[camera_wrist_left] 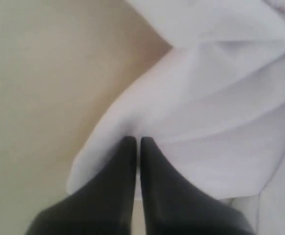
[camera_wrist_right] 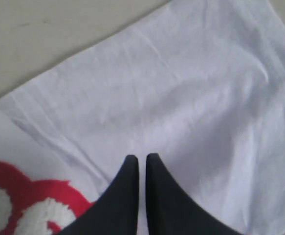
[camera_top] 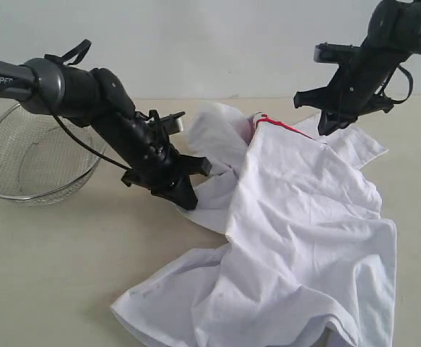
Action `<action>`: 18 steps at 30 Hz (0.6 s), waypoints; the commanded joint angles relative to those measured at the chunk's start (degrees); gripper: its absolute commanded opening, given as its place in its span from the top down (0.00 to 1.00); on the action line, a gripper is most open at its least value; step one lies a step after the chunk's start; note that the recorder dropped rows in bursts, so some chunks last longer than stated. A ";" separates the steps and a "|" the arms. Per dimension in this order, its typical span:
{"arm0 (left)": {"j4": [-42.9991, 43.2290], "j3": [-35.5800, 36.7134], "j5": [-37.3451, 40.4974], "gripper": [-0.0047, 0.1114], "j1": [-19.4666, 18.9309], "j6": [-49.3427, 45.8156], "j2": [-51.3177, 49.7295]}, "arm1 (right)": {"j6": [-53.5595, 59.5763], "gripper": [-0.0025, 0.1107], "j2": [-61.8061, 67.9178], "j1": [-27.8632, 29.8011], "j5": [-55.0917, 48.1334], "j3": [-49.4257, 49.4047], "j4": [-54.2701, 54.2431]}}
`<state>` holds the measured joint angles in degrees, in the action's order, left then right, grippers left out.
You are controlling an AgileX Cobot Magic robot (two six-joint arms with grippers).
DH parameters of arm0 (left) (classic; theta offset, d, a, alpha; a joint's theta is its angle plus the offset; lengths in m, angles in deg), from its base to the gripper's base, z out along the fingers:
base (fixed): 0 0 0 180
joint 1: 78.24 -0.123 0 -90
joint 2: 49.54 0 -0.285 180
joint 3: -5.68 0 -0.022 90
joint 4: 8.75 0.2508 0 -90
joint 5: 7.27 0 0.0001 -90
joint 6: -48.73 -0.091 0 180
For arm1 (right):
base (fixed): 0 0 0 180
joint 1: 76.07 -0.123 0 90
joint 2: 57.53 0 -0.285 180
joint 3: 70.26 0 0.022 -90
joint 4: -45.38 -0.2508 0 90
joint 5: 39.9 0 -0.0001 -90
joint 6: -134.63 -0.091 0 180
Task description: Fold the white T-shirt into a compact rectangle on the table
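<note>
While the bench [camera_top: 51,260] lay broad and pale under everything, the white T-shirt [camera_top: 304,238] sat right of centre on it as a rumpled heap. Its near part was spread toward the front edge, its far part humped up, and one sleeve lay flat at the far right. A wire basket [camera_top: 29,155] stood at the far left, apart from the cloth.

The left end effector [camera_top: 187,199] was low at the shirt's left edge, fingers pressed together at the fabric margin. Whether a ply was nipped between them could not be made out. The right end effector [camera_top: 326,129] hung just over the far sleeve, likewise fully closed, with nothing visibly caught. Red lettering [camera_top: 279,124] showed only as a thin strip on the hump.

Judged step: spreading the garment flat before any fold. Doing it well likely needed each grip on a single outer layer at opposite sides, then a level outward pull so the hump dropped. Lift should stay low so the near part did not drag and bunch. Risk: pinching two plies would lock the creases in.
</note>
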<state>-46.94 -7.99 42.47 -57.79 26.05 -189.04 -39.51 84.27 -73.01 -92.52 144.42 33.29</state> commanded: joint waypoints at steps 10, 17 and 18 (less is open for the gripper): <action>10.19 0.50 -0.30 0.92 -5.96 4.31 4.27 | 0.49 0.98 0.62 0.38 -1.82 0.05 3.84; -3.09 0.50 1.48 0.92 -6.74 -2.33 6.72 | 0.03 0.98 0.62 0.38 -2.08 0.05 4.46; -5.29 0.50 1.48 0.92 -6.51 -4.32 6.97 | 0.03 0.98 0.62 0.38 -2.08 0.05 4.46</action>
<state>-44.18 -7.67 43.16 -65.02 26.66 -183.46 -39.53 85.20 -72.88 -94.41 144.42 37.31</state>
